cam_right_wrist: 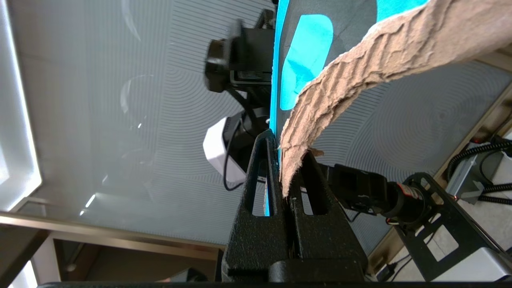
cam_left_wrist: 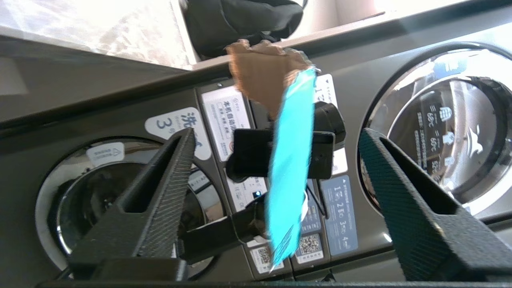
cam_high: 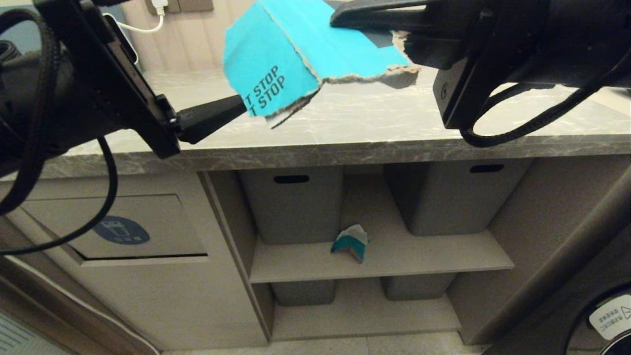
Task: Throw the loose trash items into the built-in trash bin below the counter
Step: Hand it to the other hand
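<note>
Open shelf (cam_high: 379,259) btwn grey tubs (cam_high: 296,207): small teal scrap (cam_high: 351,242).

Grey tubs (cam_high: 296,202) sit on beige shelves (cam_high: 379,259). A ribbed wall (cam_high: 187,42) carries a socket with a white cable (cam_high: 158,10). A washer door (cam_left_wrist: 444,132) shines nearby.
</note>
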### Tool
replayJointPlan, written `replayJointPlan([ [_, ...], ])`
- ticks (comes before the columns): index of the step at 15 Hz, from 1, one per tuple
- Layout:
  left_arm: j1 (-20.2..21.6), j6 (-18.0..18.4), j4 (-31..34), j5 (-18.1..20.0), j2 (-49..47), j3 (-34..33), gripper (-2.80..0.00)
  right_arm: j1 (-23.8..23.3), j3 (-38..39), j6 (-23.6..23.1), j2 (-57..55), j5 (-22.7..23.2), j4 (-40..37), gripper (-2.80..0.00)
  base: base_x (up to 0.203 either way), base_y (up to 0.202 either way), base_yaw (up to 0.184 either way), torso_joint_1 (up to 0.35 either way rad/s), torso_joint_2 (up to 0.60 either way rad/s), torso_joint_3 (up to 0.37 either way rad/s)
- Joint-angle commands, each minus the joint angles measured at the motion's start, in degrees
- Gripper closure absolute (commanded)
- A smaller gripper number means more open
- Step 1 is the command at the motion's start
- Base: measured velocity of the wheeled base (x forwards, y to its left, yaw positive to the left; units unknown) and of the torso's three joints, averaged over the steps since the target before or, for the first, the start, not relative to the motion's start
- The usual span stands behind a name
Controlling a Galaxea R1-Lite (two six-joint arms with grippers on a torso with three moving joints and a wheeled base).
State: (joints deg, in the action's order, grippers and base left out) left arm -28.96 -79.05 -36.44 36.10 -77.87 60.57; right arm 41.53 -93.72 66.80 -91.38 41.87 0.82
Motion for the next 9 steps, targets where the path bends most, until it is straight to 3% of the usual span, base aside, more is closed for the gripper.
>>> replayJointPlan([
  [1,-1.9,-0.4,-0.1,0.1,-0.8,0.6,-2.80,0.1,0.0,0.3,-0.8,0.2,0.1,0.00,0.000,0.000,0.000,0.000,0.00,0.000],
  [9,-4.2,4.7,-0.4,0.0,-3.8,0.7,-2.80,1.0,0.0,0.1,-1.0,-0.3,0.0,0.00,0.000,0.000,0.000,0.000,0.00,0.000],
])
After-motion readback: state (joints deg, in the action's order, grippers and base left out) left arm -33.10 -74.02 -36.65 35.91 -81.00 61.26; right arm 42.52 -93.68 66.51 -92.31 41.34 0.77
